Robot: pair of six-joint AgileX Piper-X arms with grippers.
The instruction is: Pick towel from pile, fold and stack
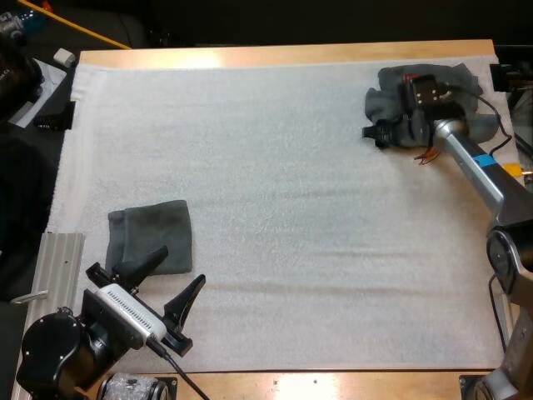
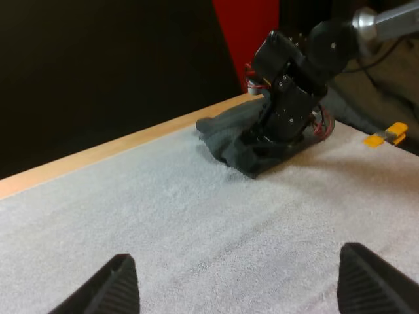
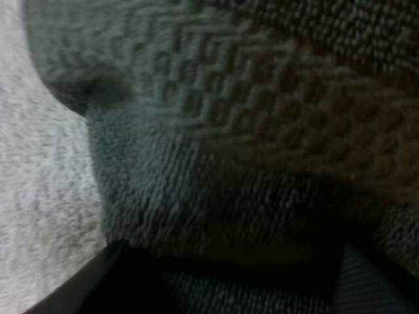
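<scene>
Right gripper [image 1: 385,132] is nose-down in the crumpled towel [image 1: 390,93] at the mat's [image 1: 291,208] far-right corner, jaws wide and straddling cloth for a pinch, not yet closed; left gripper [image 1: 181,267] is parked wide open beside the folded towel [image 1: 154,233], probably the stack spot.

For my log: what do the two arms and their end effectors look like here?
The left arm is black, with chunky rounded joints; its left end effector has two black, tapered fingers. The right arm is a silver-grey tube with a bright blue band, ending in a black wrist and the black right end effector.
</scene>
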